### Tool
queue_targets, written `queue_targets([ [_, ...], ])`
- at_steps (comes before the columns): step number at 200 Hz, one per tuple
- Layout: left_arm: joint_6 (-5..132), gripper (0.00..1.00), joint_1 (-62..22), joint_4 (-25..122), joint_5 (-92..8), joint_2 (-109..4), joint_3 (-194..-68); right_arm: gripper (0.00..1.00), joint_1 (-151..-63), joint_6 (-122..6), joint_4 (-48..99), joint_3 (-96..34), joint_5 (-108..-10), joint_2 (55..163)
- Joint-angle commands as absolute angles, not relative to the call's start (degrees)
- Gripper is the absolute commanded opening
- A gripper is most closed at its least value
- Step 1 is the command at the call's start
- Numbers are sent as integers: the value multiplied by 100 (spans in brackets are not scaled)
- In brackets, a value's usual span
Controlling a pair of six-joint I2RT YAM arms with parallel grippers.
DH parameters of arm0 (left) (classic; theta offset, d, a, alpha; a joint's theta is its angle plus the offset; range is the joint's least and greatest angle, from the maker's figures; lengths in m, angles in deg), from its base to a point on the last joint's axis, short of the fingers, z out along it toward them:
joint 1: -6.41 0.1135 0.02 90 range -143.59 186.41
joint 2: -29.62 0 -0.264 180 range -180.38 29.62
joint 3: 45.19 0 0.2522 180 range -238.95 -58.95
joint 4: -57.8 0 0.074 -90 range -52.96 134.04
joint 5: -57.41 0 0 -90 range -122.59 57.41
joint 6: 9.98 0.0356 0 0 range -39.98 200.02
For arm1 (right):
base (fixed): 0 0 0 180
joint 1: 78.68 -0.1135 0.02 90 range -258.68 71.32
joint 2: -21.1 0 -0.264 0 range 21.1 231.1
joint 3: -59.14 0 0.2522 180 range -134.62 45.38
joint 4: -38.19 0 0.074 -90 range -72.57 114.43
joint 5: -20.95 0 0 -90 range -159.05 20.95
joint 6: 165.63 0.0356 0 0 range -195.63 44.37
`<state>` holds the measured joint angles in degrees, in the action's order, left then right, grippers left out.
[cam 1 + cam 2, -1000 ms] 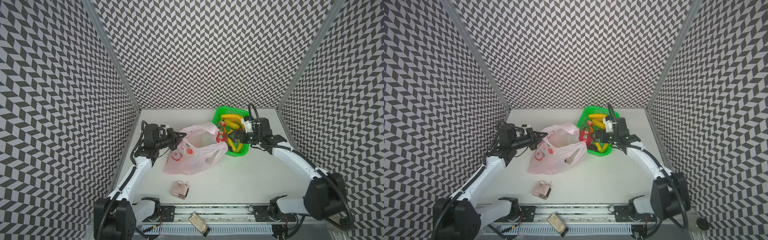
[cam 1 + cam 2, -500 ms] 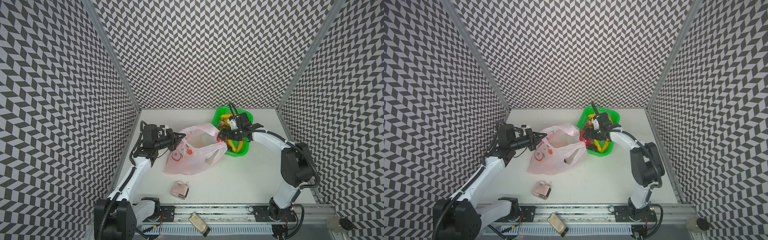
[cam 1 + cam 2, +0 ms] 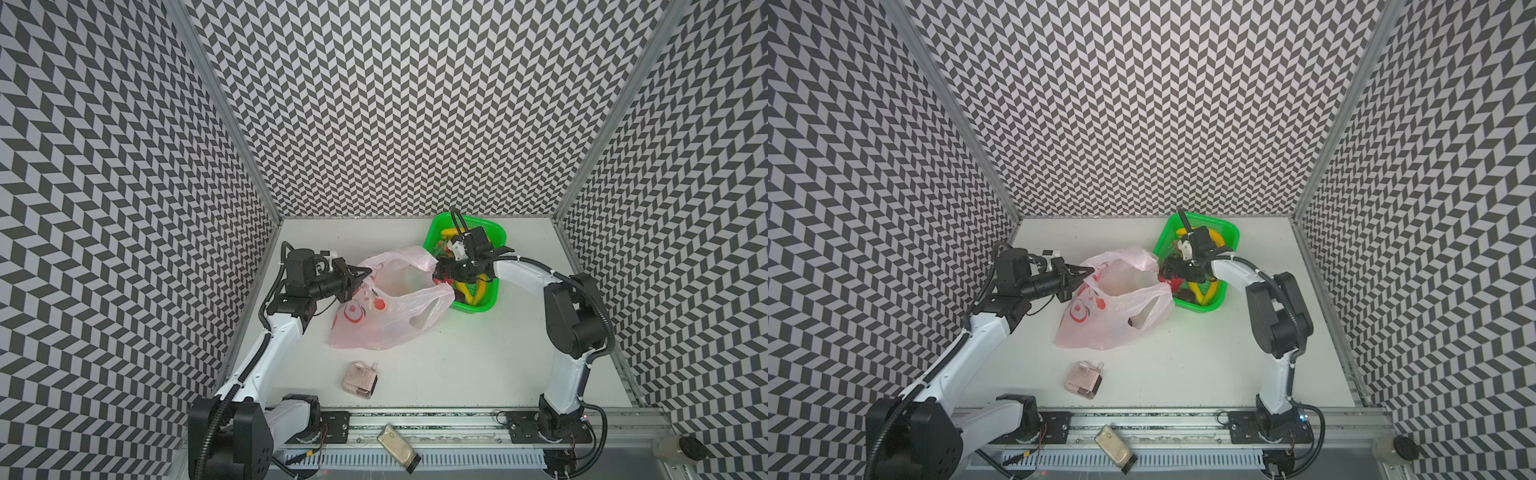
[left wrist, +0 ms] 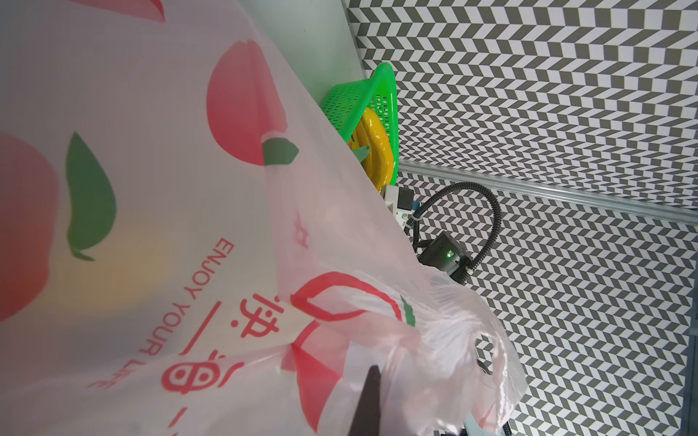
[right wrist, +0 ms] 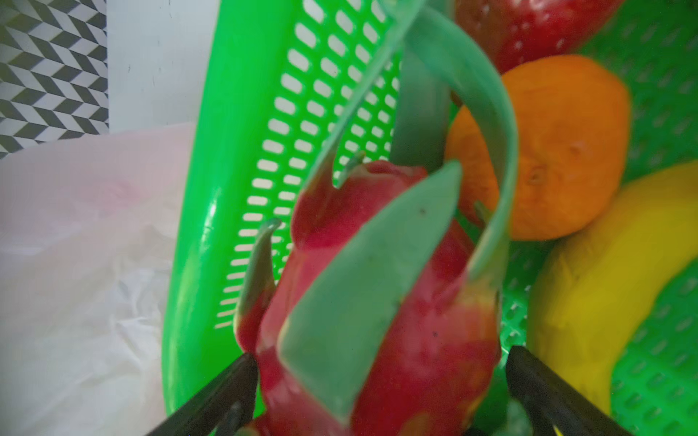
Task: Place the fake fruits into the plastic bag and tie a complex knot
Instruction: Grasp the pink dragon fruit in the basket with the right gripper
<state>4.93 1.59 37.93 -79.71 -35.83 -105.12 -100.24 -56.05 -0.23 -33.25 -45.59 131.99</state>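
The pale pink plastic bag [image 3: 386, 316] with red fruit prints lies mid-table, its mouth held up. My left gripper [image 3: 365, 272] is shut on the bag's left rim; in the left wrist view one dark fingertip [image 4: 372, 392] shows through the film [image 4: 151, 188]. The fake fruits lie in the green basket [image 3: 494, 232] behind the bag's right side. My right gripper [image 5: 381, 362] stands open in the basket, its black fingers flanking the pink dragon fruit [image 5: 377, 283]. Behind that fruit lie an orange [image 5: 547, 151], a yellow banana [image 5: 604, 283] and a red strawberry [image 5: 528, 26].
A small pinkish clear box [image 3: 360, 379] stands on the table in front of the bag. A brownish flat object [image 3: 397, 446] lies on the front rail. Patterned walls close in the left, back and right sides. The basket wall [image 5: 226, 188] touches the bag.
The right arm has folded its elbow upward and brought its gripper down over the dragon fruit at the basket's bag side. The left arm and the bag have stayed put.
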Motion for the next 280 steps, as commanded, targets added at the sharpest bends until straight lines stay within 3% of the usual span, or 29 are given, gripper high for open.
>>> queue_targets([
  [1,513,0,201,3744,-8013,-3538,-10509,99,-10073,-5584,211,-3457,-4545,13497],
  [79,523,0,205,3744,-7988,-3542,-10468,100,-10127,-5650,379,-3316,-4323,13877],
  [103,522,0,201,3750,-7963,-3516,-10439,91,-10118,-5669,448,-3237,-4271,13907],
  [160,531,0,203,3730,-7955,-3489,-10414,78,-9462,-5179,1671,-2254,-3524,12803],
  [207,532,0,202,3732,-7952,-3508,-10426,77,-9065,-5182,1791,-1994,-3138,12255],
  [245,540,0,205,3727,-7923,-3509,-10432,78,-8864,-5617,1040,-2147,-3638,11860],
  [280,540,0,202,3724,-7904,-3536,-10422,77,-8683,-5435,1353,-1874,-3176,11420],
])
